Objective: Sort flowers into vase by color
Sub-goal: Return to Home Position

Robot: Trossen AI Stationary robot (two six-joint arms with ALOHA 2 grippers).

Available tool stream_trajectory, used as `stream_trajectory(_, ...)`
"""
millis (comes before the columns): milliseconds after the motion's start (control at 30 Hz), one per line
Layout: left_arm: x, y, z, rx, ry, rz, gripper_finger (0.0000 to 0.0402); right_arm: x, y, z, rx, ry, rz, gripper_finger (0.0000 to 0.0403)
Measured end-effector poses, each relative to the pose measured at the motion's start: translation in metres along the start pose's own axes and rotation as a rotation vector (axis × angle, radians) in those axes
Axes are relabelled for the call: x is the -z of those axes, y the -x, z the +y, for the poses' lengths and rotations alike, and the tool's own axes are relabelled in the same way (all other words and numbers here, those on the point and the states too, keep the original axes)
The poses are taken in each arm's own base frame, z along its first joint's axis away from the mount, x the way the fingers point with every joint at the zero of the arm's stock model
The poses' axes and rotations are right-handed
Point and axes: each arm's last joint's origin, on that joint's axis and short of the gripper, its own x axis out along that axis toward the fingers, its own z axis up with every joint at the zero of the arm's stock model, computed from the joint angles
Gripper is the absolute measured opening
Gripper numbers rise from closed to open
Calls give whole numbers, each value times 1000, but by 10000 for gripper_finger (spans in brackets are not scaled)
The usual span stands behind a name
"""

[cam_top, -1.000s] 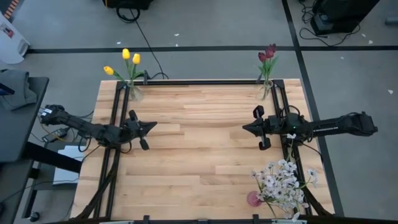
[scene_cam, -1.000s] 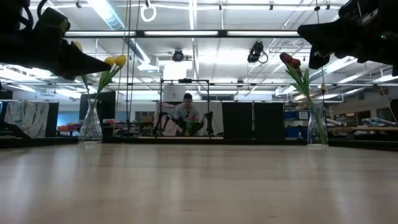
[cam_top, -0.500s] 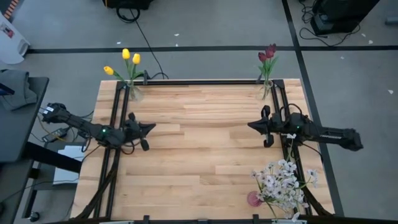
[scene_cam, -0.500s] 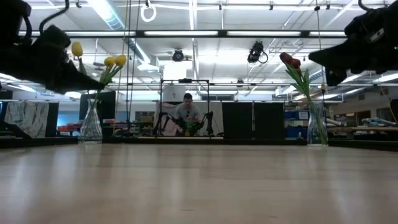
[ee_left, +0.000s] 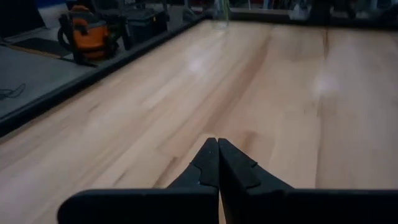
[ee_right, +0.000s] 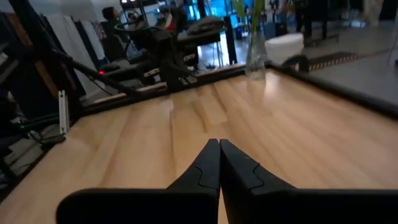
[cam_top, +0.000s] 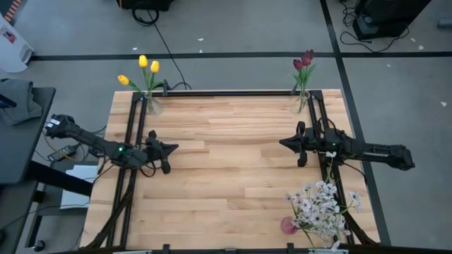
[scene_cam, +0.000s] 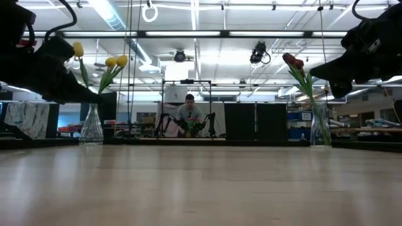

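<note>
High view: your yellow tulips (cam_top: pixel 146 67) stand upper left, red tulips (cam_top: pixel 304 62) upper right, white blossoms (cam_top: pixel 321 208) lower right; sorting looks complete. Low view: both arms hang above the table (scene_cam: pixel 201 188). Wrist views: left gripper (ee_left: pixel 217 143) and right gripper (ee_right: pixel 219 144) closed, empty, fit for parking.

table (cam_top: pixel 226 187): bare wood | person (scene_cam: pixel 190 113): beyond far edge | orange vacuum (ee_left: pixel 84 30): floor beside table

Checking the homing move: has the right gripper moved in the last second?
Yes. In the low view the right gripper has dropped from above the red tulips to about their height.
</note>
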Motion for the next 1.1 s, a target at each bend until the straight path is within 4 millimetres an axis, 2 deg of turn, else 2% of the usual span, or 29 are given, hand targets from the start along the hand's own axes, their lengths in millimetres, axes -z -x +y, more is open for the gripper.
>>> stream_trajectory(167,5,-3,-5,90,5,62,2,2,-2,1,-37,-87,35,24)
stream_trajectory(267,6,-3,-6,115,-79,71,2,3,-3,1,-44,-127,46,25)
stream_trajectory(400,0,-3,-10,193,-57,37,7,3,-3,2,-60,-128,48,26)
stream_trajectory(567,-11,2,-22,546,-165,-60,10,2,-3,2,-60,-136,48,26)
stream_trajectory(667,-11,5,-26,714,-212,-66,10,2,-3,2,-60,-136,48,25)
stream_trajectory(800,-6,5,-27,776,-236,-14,10,2,-3,2,-60,-136,47,25)
stream_trajectory(900,-8,8,-27,832,-288,-62,10,2,-3,2,-60,-136,47,25)
stream_trajectory(1100,-11,15,-19,813,-337,-116,11,2,-3,2,-61,-136,43,25)
